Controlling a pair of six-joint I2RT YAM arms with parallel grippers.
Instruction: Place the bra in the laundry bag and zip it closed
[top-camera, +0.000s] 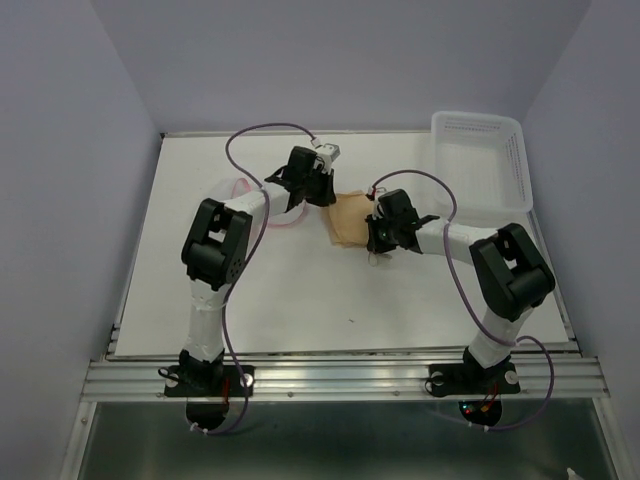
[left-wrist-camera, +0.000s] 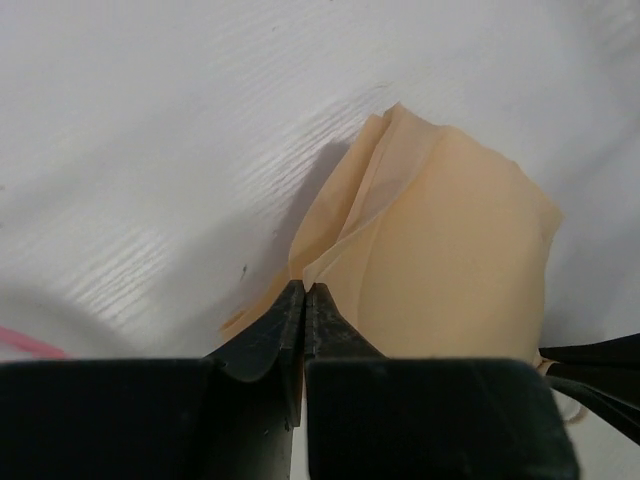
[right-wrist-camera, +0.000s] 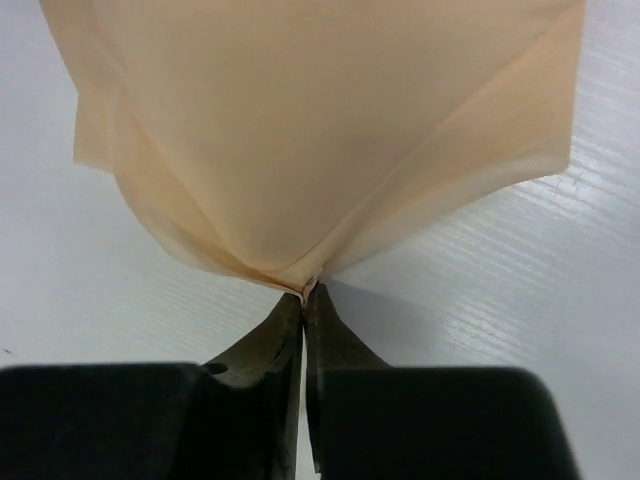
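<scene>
- Lavender walls (top-camera: 330, 60) enclose a white table (top-camera: 300, 300).
- A white perforated basket (top-camera: 480, 160) sits beyond the right gripper (right-wrist-camera: 304, 295).
- The right gripper and the left gripper (left-wrist-camera: 305, 292) each pinch the bra (top-camera: 348, 220), which lies between them.
- The laundry bag (top-camera: 238, 185) lies to the left of the left gripper, partly under its arm.

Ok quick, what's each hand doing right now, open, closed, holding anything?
Left hand: closed, pinching an edge of the bra.
Right hand: closed, pinching a corner of the bra.

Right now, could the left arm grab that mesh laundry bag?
Probably not yet: its jaws are pinched shut on the bra. The laundry bag lies close, partly under that arm, so distance isn't the obstacle.
</scene>
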